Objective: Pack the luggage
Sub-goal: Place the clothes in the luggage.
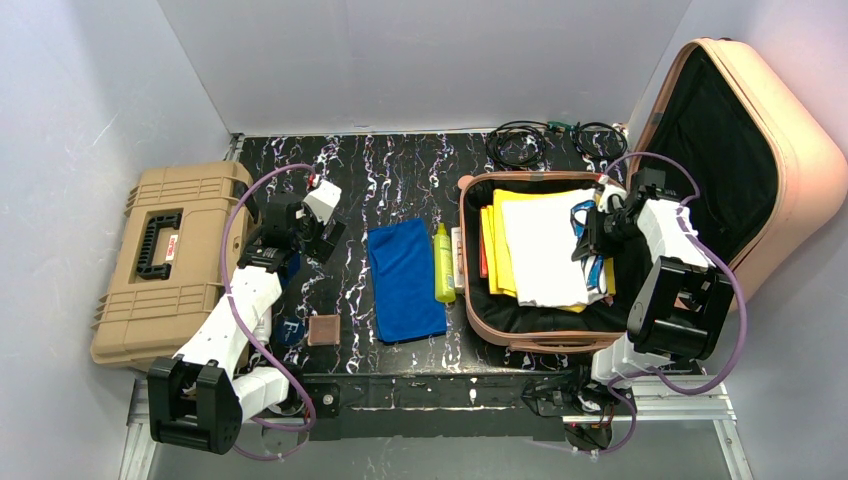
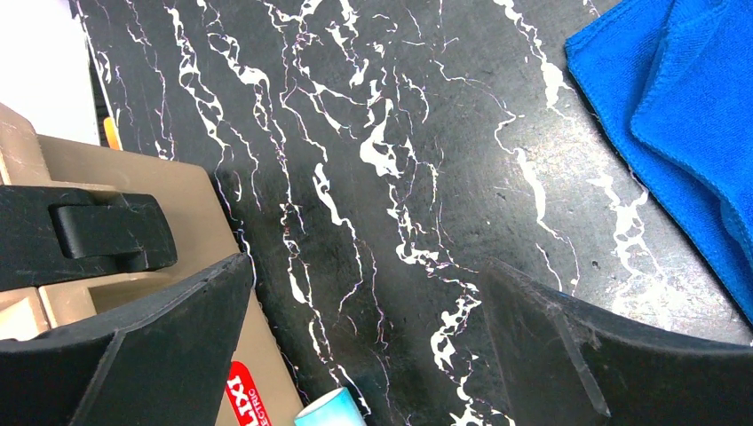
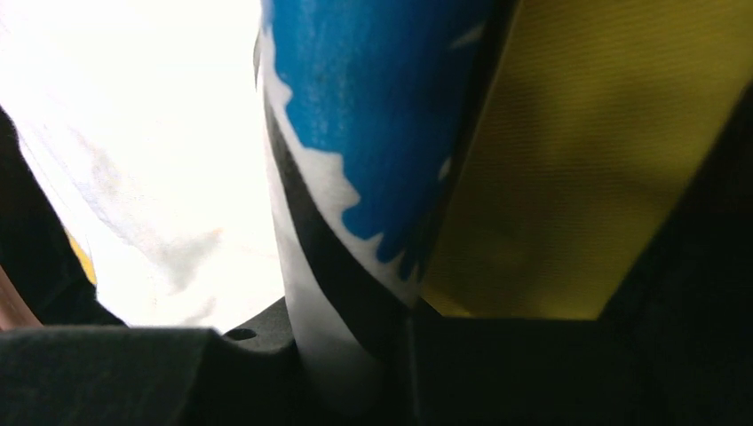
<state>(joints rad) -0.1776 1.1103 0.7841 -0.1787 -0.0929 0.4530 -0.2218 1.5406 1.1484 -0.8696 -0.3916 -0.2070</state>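
The luggage, a peach-pink suitcase, lies open at the right of the table, with its base [image 1: 520,338] flat and its black-lined lid [image 1: 790,150] propped up to the right of it. White folded cloth [image 1: 545,250] over yellow cloth [image 1: 497,250] fills the base. My right gripper [image 1: 583,238] hangs over the base's right side, shut on a blue, white and black fold of the white cloth [image 3: 133,133]; the rest of that cloth and yellow cloth [image 3: 586,160] lie below it. My left gripper [image 1: 325,232] is open and holds nothing, over bare marble [image 2: 366,266] beside the toolbox.
A tan toolbox [image 1: 165,260] takes up the left edge. A blue towel [image 1: 405,280], a yellow-green bottle [image 1: 442,262] and a small brown square [image 1: 323,329] lie mid-table. Black cables [image 1: 545,140] sit at the back. A pale blue cylinder end [image 2: 333,410] shows under the left wrist.
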